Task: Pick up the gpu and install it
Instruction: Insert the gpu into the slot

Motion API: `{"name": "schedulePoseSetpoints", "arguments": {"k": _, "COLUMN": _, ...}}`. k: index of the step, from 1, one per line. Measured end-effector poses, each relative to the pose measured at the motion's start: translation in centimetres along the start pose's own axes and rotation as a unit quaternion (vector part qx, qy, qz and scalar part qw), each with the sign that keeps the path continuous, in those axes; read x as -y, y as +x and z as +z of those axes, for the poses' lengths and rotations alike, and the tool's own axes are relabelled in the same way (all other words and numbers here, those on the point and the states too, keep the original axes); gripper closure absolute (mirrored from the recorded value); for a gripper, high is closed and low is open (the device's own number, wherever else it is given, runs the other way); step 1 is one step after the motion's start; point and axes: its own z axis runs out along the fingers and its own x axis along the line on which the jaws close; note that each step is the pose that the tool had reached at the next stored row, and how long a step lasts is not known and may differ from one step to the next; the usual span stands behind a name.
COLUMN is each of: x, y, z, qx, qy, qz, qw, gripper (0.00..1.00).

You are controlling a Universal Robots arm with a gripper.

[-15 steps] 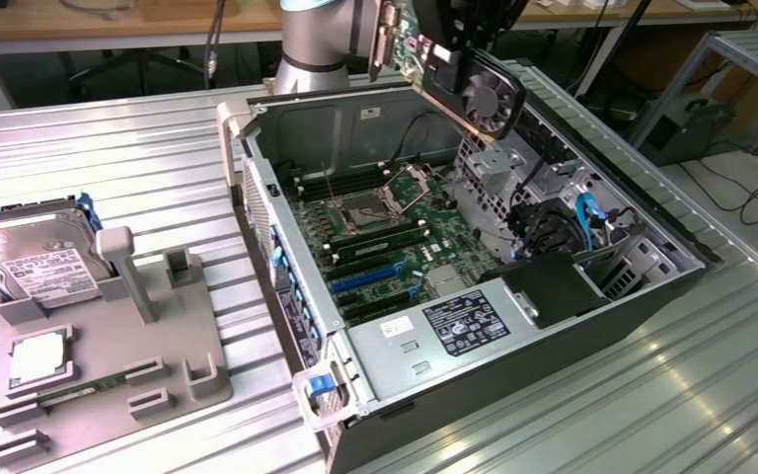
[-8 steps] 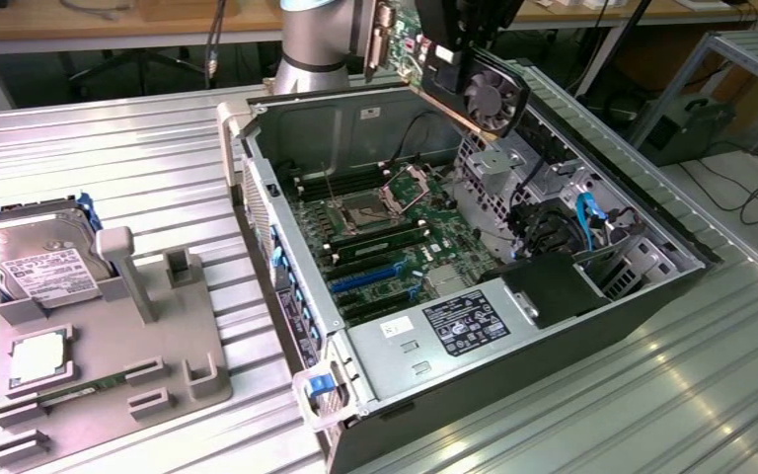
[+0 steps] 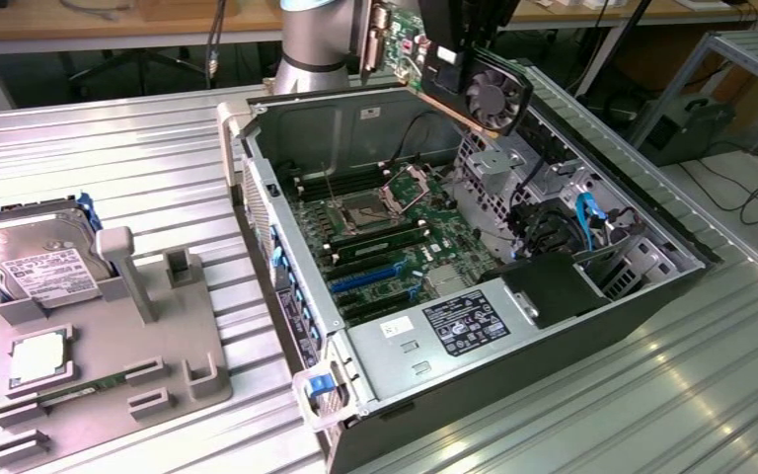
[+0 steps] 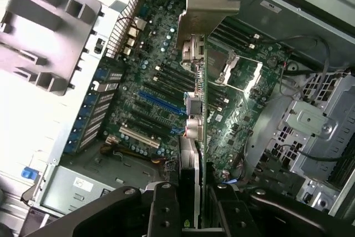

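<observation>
You have the gpu [image 3: 488, 91] up in the air, over the far end of the open computer case [image 3: 264, 188]. It touches nothing inside the case. In the exterior view it hangs tilted, with its round black fan facing the exterior camera. In the wrist view you look along the thin edge of the gpu [image 4: 197, 112], and its silver bracket [image 4: 206, 9] sticks out at the end away from the gripper.

Your gripper [image 3: 448, 51] has hold of the gpu. In the wrist view the gripper [image 4: 195, 215] is closed partway, with 1 black finger [image 4: 165, 209] pressed on each flat side of the card.

Under the card lies the green motherboard [image 4: 150, 81] with its blue slots [image 4: 161, 99].

At the exterior view's left, well apart from the case, a grey holder [image 3: 122, 370] sits on the ribbed metal table [image 3: 115, 148]. A silver hard drive [image 3: 37, 259] stands in the holder, and a thin green RAM stick [image 3: 83, 390] lies in it too.
</observation>
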Motion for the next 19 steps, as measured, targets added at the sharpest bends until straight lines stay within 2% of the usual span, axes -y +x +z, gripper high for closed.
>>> {"name": "schedulePoseSetpoints", "arguments": {"k": 7, "x": 0.00, "y": 0.00, "z": 0.00, "qx": 0.0019, "qy": -0.0010, "qz": -0.037, "qw": 0.9993, "gripper": 0.73}}
{"name": "schedulePoseSetpoints", "arguments": {"k": 12, "x": 0.00, "y": 0.00, "z": 0.00, "qx": 0.0032, "qy": -0.0016, "qz": -0.062, "qw": 0.9981, "gripper": 0.73}}
{"name": "schedulePoseSetpoints", "arguments": {"k": 13, "x": 0.00, "y": 0.00, "z": 0.00, "qx": 0.0035, "qy": -0.0018, "qz": -0.068, "qw": 0.9977, "gripper": 0.73}}
{"name": "schedulePoseSetpoints", "arguments": {"k": 15, "x": 0.00, "y": 0.00, "z": 0.00, "qx": 0.0047, "qy": -0.0024, "qz": -0.091, "qw": 0.9958, "gripper": 0.73}}
{"name": "schedulePoseSetpoints", "arguments": {"k": 19, "x": 0.00, "y": 0.00, "z": 0.00, "qx": 0.0056, "qy": -0.0029, "qz": -0.110, "qw": 0.9939, "gripper": 0.73}}
